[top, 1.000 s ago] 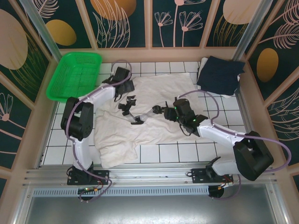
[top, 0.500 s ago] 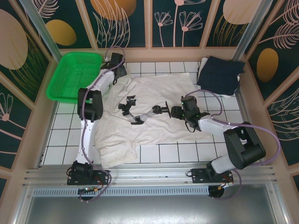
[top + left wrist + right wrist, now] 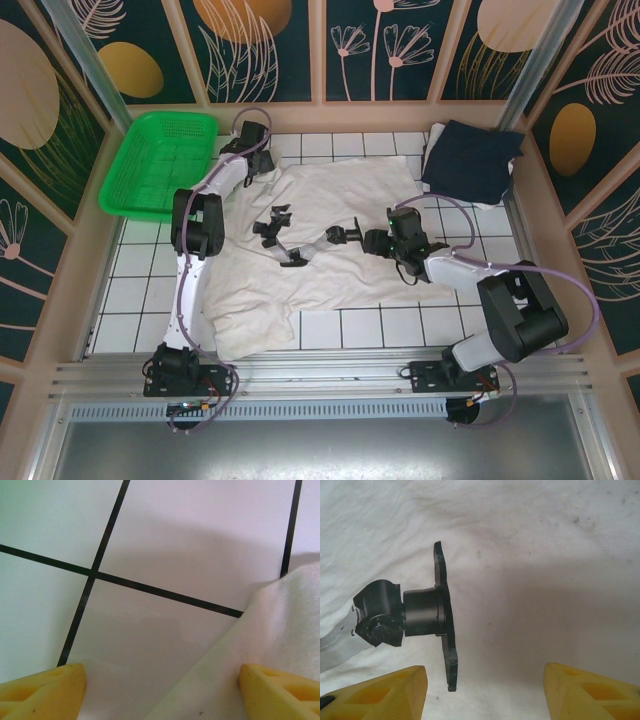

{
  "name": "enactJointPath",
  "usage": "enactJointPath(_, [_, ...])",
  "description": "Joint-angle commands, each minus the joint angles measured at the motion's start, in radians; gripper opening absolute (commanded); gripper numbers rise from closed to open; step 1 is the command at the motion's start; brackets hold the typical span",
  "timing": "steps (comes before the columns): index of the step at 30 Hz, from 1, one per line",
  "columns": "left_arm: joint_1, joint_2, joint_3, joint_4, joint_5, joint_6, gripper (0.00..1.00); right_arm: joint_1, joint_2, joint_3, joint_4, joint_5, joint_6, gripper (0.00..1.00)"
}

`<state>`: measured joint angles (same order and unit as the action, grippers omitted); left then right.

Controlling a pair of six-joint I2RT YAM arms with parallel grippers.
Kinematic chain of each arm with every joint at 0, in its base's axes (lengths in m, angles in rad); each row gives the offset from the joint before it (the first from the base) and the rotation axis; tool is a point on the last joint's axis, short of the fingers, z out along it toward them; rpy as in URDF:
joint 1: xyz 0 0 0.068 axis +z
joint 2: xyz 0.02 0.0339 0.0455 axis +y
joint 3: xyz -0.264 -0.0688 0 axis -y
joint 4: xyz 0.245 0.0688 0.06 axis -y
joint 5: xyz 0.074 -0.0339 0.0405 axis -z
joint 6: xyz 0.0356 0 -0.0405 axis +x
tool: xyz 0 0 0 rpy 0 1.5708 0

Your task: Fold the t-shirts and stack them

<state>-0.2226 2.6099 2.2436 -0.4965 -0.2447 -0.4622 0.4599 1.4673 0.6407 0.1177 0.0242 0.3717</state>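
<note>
Across the middle of the table lies the cream shirt, spread flat at the top of the frame but bunched and wrinkled at its lower left. The navy shirt sits folded in the upper right corner, well apart from it, and the basket stands at the upper left.

On the cream shirt, near its centre, you have a print of a black part with joints. I think a clean fold is possible with it there.

Your left gripper is at the shirt's upper left corner, with the jaws wide apart. One pad is over bare tile, the other over the cloth edge. To do this step well, go lower until the hem is really between the pads, then close. If you pinch too shallow, the corner will probably slip out when you lift.

Your right gripper hovers over the middle of the cloth. Its jaws are also apart and hold nothing, and the plate of the printed black part is just ahead of them. Please decide first whether this hand grips the cloth or holds it down.
</note>
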Motion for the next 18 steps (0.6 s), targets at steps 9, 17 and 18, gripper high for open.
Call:
enactJointPath(9, [-0.006,0.013,-0.099,0.068,0.078,0.082,0.62,-0.002,0.033,0.053,-0.008,-0.004,-0.002,0.63])
enactJointPath(17, [-0.007,-0.078,-0.168,0.116,0.127,0.095,0.27,-0.003,0.025,0.080,-0.038,0.008,-0.010,0.63])
enactJointPath(18, [-0.009,-0.097,-0.180,0.122,0.133,0.095,0.22,-0.003,0.021,0.080,-0.040,0.012,-0.013,0.63])
